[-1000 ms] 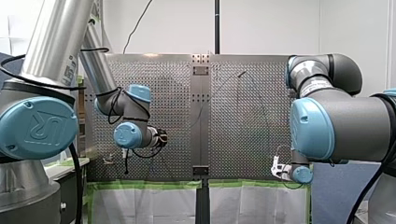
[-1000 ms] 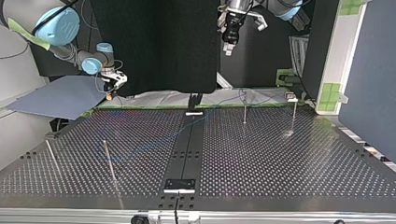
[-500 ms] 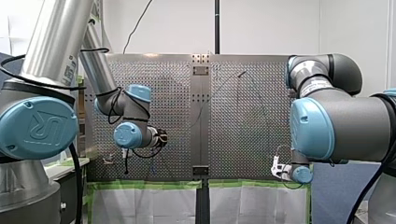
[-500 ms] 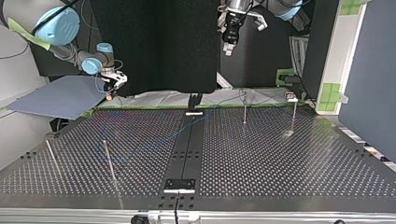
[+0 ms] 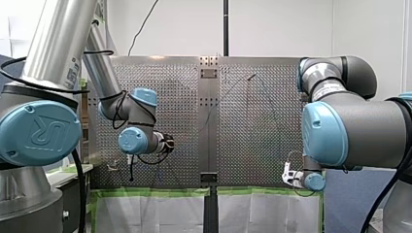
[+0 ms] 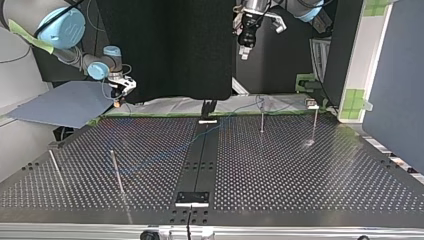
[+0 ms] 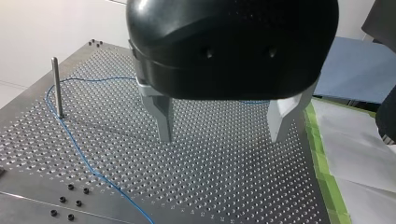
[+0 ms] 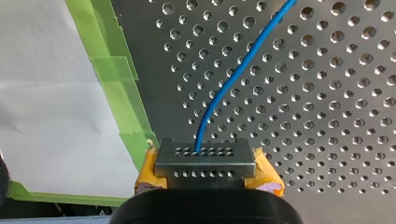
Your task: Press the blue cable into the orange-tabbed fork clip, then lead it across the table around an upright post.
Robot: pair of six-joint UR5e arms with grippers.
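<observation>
One thin blue cable (image 8: 233, 79) lies slack on the perforated table (image 6: 300, 180), its end pinched between the yellow pads (image 8: 147, 169) of my right gripper (image 8: 205, 161), just beside the green tape (image 8: 116, 93) along the table's edge. Ahead of that gripper it runs over the holes in a soft curve. In the left wrist view the same line bends round an upright post (image 7: 57, 86) — whether it touches the post cannot be told. My left gripper (image 7: 219, 135) hangs above the table with its metal fingers (image 7: 163, 112) spread wide, nothing between them. Against the frames from a second and half a second before, nothing differs — both arms, the cable and the post sit where they were.
</observation>
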